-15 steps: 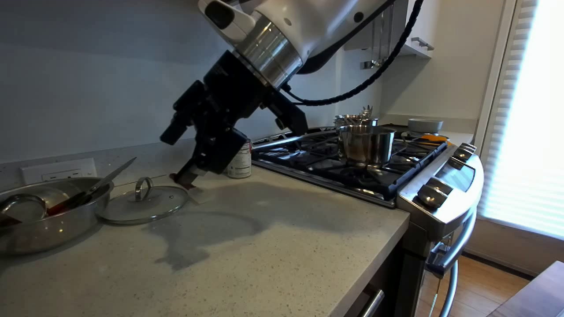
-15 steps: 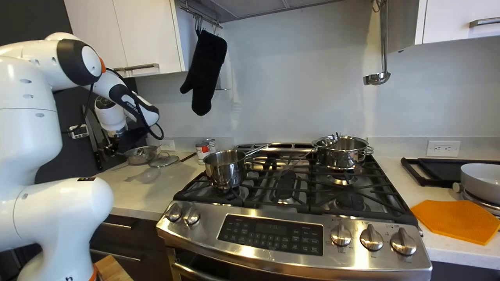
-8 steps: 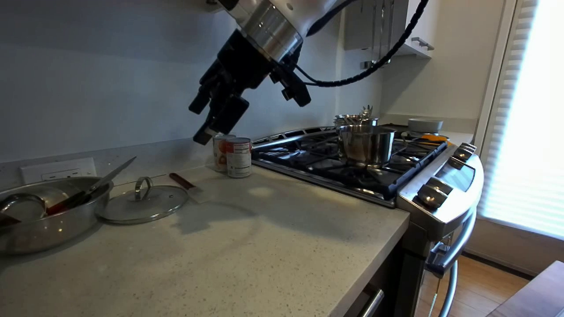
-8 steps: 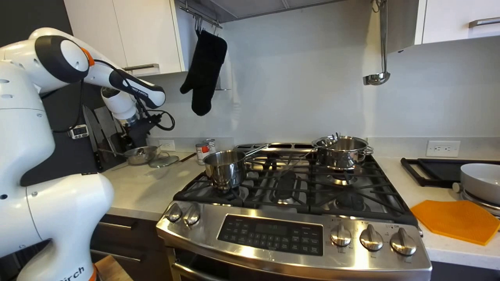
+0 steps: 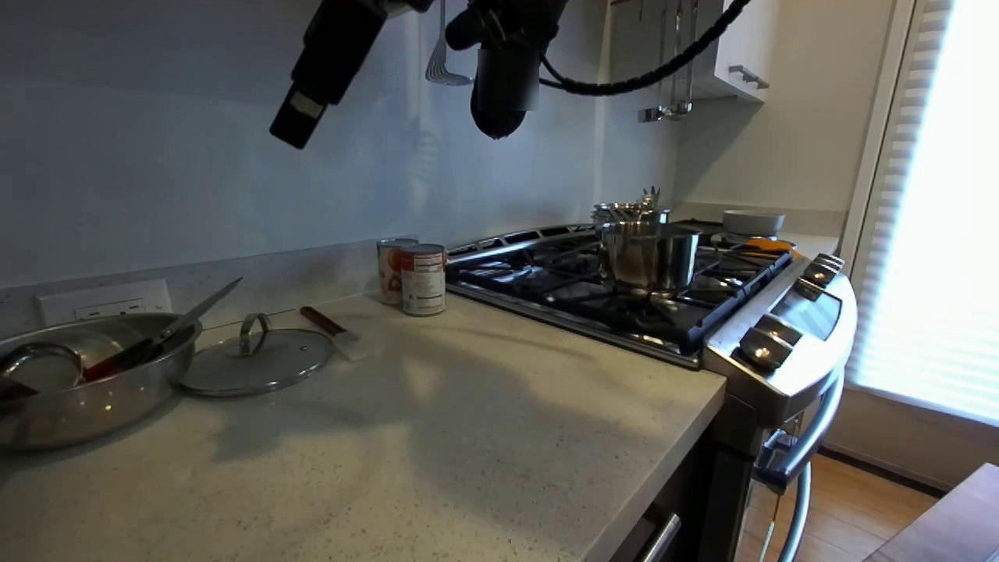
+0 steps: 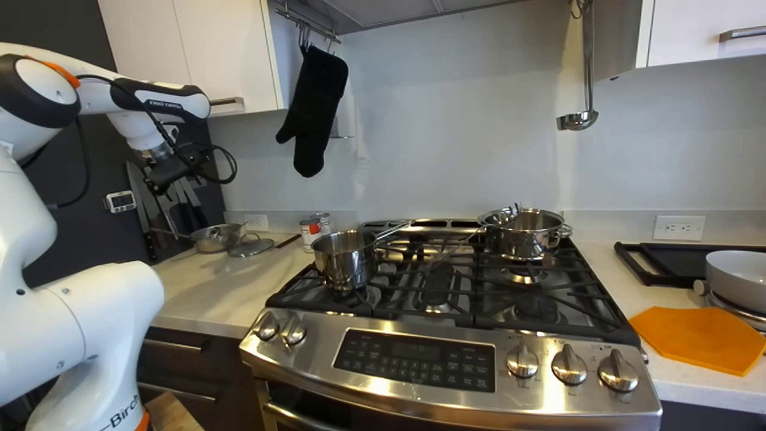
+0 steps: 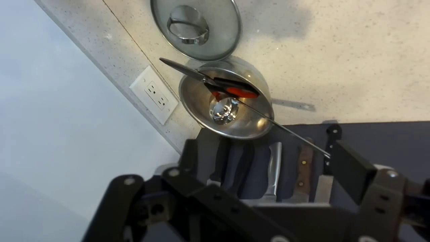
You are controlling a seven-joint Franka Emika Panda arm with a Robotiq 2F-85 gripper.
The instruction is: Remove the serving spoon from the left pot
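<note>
The left pot (image 6: 345, 261), shiny steel with straight sides, stands on the stove's front-left burner; it also shows in an exterior view (image 5: 649, 259). No spoon shows rising from it. I cannot make out the serving spoon in these views; the pot's inside is mostly hidden. My gripper (image 7: 269, 163) is open and empty, its fingers wide apart. It hangs high above the counter, left of the stove, near the knives and the wide grey pan (image 7: 247, 129). In the exterior views the gripper shows partly (image 5: 312, 94) or small and dark (image 6: 160, 187).
The grey pan holds scissors (image 7: 215, 84) and a shiny utensil with a long thin handle (image 7: 297, 136). Beside it lie a glass lid (image 5: 261, 363), a red-handled spatula (image 5: 332, 332) and two cans (image 5: 424, 279). Knives (image 7: 275, 168) hang behind. A rear pot (image 6: 526, 242) holds utensils.
My gripper has risen from low over the counter by the lid and spatula to high above it, and lately shifted left toward the knives. It carries nothing. The pots, pan and lid have not moved.
</note>
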